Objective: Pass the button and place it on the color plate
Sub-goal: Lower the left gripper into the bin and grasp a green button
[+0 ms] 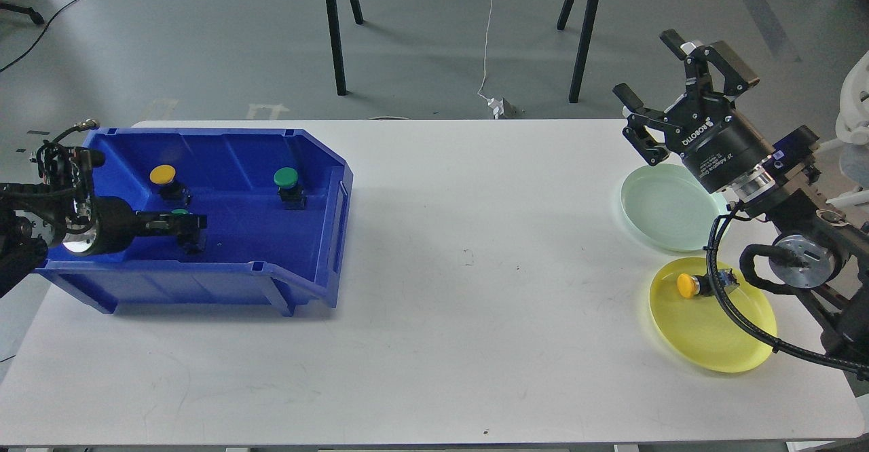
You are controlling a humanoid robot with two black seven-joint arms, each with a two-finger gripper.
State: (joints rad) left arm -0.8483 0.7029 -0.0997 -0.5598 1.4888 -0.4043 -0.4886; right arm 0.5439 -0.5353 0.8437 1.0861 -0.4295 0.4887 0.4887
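A blue bin (pixel 343 187) at the left holds a yellow button (pixel 163 174), a green button (pixel 286 178) and a second green button (pixel 180 212). My left gripper (pixel 187 224) reaches into the bin, its dark fingers right at this second green button, whose cap shows just above them. I cannot tell whether the fingers grip it. My right gripper (pixel 643 62) is open and empty, raised above the pale green plate (pixel 662 211). A yellow plate (pixel 713 343) in front of it holds a yellow button (pixel 687 286) lying on its side.
The white table (pixel 475 269) spans the view between bin and plates. My right arm and its black cable (pixel 740 316) cross over the yellow plate's right side. Stand legs (pixel 334 31) rise behind the table's far edge.
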